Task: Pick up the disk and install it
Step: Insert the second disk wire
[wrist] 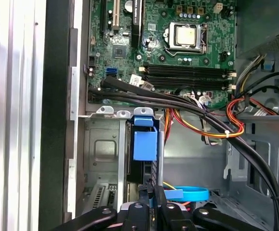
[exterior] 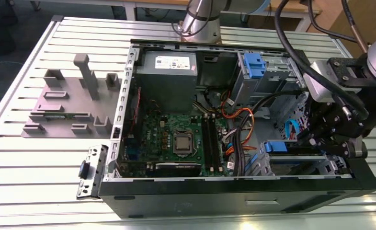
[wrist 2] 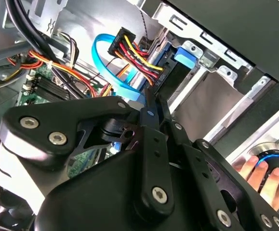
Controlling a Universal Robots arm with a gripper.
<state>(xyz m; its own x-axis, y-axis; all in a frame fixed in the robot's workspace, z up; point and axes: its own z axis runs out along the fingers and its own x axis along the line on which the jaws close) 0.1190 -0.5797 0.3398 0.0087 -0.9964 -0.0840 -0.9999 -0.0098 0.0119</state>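
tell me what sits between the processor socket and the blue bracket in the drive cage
In the first wrist view, the memory slots and a bundle of black cables lie between the processor socket and the blue bracket.

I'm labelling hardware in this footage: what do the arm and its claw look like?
The arm has a silver-grey tubular body. Thick black cables loop to its wrist, which carries a grey block. The claw is matte black, built of flat angular linkage plates joined by silver screw heads, with narrow black fingers.
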